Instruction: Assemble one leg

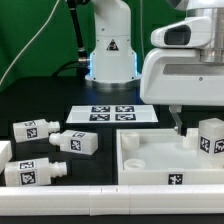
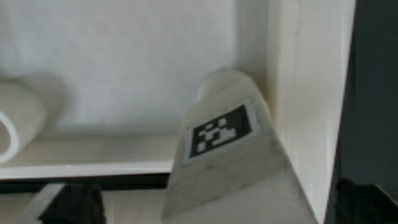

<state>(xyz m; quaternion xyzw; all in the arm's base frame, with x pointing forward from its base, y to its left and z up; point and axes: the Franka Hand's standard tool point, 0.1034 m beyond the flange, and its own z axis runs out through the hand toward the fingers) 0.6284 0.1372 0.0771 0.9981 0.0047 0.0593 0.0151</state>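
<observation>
The leg [image 1: 211, 136], a chunky white block with a tag, stands upright in the white tray's [image 1: 150, 160] corner at the exterior view's right. In the wrist view the leg [image 2: 228, 140] rises toward the camera beside the tray's rim [image 2: 306, 60]. My gripper [image 1: 198, 125] hangs straddling the leg. One finger [image 1: 175, 121] shows with a gap between it and the leg. In the wrist view a dark finger [image 2: 63, 205] also stands apart from the leg, so the gripper [image 2: 214, 212] looks open. The other finger shows at the wrist view's lower right.
Three more legs [image 1: 33, 128] [image 1: 76, 143] [image 1: 35, 172] lie on the black table at the exterior view's left. The marker board [image 1: 112, 113] lies behind the tray. The robot's base [image 1: 110, 50] stands at the back. A round tray feature [image 2: 18, 118] shows in the wrist view.
</observation>
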